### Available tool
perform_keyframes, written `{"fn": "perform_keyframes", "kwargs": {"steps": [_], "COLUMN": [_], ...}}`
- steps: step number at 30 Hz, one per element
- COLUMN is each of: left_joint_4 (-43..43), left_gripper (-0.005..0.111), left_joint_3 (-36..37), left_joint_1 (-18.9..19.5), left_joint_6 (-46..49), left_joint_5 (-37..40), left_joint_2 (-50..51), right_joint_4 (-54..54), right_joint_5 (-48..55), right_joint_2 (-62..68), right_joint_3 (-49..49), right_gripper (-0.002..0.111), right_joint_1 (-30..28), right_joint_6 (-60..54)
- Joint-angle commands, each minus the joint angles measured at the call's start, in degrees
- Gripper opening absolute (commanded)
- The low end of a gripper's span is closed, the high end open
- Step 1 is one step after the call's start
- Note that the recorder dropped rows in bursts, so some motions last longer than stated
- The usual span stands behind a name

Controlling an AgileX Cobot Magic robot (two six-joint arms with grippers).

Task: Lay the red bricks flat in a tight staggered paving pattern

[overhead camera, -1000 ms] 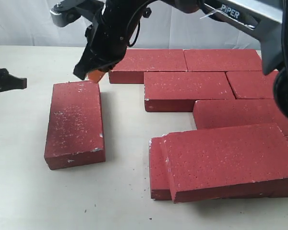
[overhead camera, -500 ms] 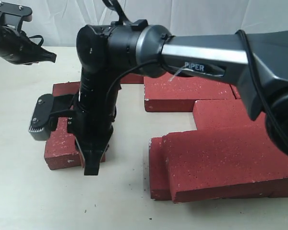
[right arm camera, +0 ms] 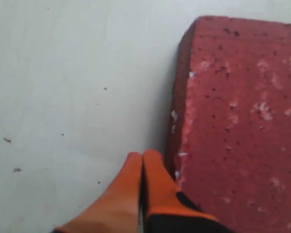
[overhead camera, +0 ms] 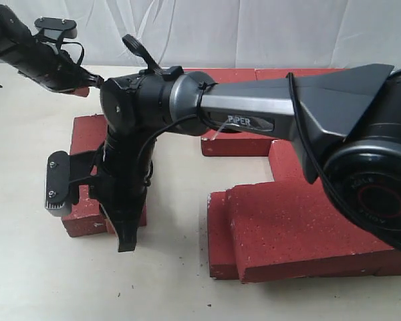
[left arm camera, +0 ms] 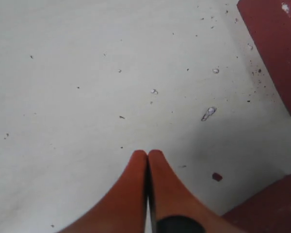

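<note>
One loose red brick (overhead camera: 85,131) lies flat on the left, mostly hidden by my right arm. My right gripper (overhead camera: 125,243) points down at its near right corner, shut and holding nothing. In the right wrist view its orange fingertips (right arm camera: 153,162) sit against the brick's (right arm camera: 237,121) side edge at table level. My left gripper (overhead camera: 93,81) hovers shut beyond the brick's far end. In the left wrist view this gripper (left arm camera: 147,154) is over bare table, between brick corners (left arm camera: 276,43). Other red bricks (overhead camera: 307,160) lie paved on the right, and one brick (overhead camera: 301,227) rests tilted on top of them.
The pale table (overhead camera: 27,174) carries red crumbs and grit (left arm camera: 217,177). A white cloth backdrop (overhead camera: 254,33) hangs behind. The right arm's long link (overhead camera: 274,114) spans the scene over the paved bricks.
My right gripper swung from the loose brick's far end down to its near right corner. The left gripper came down and moved right, toward the brick's far end.
</note>
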Motion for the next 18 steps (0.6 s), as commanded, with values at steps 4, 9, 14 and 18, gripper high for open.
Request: {"fn": "perform_keyframes", "kwargs": {"steps": [4, 9, 14, 18], "left_joint_4": [-0.4, 0.6, 3.9, 5.1], "left_gripper": [0.000, 0.000, 0.000, 0.000], "left_joint_3": [-4.0, -4.1, -4.1, -4.1], "left_joint_1": [-2.7, -2.8, -2.1, -1.1], "left_joint_6": [0.5, 0.5, -2.4, -4.0], "left_joint_5": [2.4, 5.0, 9.1, 12.2], "left_joint_2": [4.5, 5.2, 4.2, 1.3], "right_joint_4": [-0.8, -4.3, -15.1, -21.3], "right_joint_5": [-1.5, -2.5, -3.4, -2.6], "right_joint_2": [0.7, 1.6, 0.8, 0.1], "right_joint_3": [0.2, 0.2, 0.0, 0.0], "right_gripper": [-0.001, -0.001, -0.001, -0.001], "right_joint_1": [0.1, 0.0, 0.0, -0.1], "right_joint_6": [-0.9, -0.9, 6.7, 10.8]}}
